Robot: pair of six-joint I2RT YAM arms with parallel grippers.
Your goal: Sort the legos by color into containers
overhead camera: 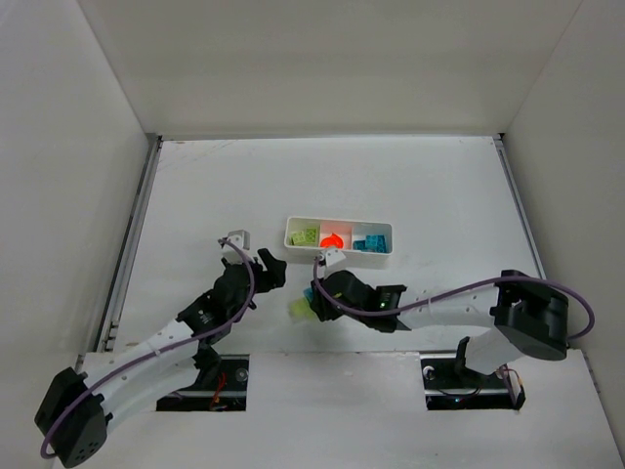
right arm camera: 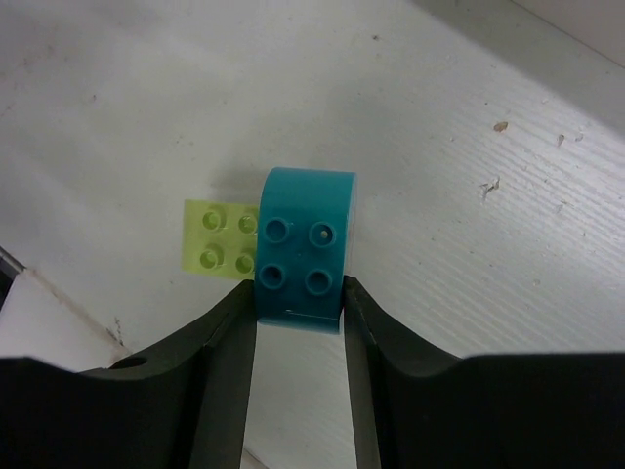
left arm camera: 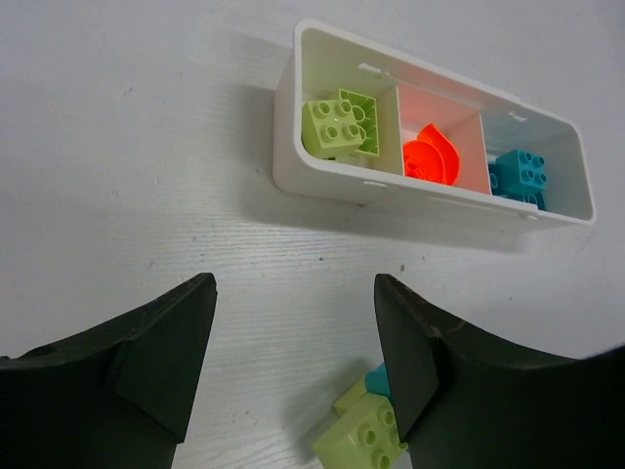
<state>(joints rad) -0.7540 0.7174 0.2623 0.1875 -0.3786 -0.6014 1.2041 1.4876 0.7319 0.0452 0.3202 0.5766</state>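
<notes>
The white three-compartment tray point(overhead camera: 377, 260) holds yellow-green legos point(overhead camera: 305, 236) on the left, an orange-red one point(overhead camera: 330, 241) in the middle and cyan-blue ones point(overhead camera: 368, 243) on the right. The left wrist view shows the tray point(left arm camera: 291, 147) with the same green point(left arm camera: 340, 127), orange point(left arm camera: 430, 156) and blue point(left arm camera: 518, 174) pieces. My right gripper point(right arm camera: 298, 298) is shut on a cyan-blue lego point(right arm camera: 303, 249) just over a loose yellow-green lego point(right arm camera: 220, 239). In the top view it point(overhead camera: 311, 298) is in front of the tray. My left gripper point(left arm camera: 293, 342) is open and empty.
Loose yellow-green legos point(left arm camera: 363, 435) lie on the table by the left gripper's right finger, with a cyan piece point(left arm camera: 379, 381) partly hidden behind it. In the top view they point(overhead camera: 297, 310) lie in front of the tray. White walls enclose the table.
</notes>
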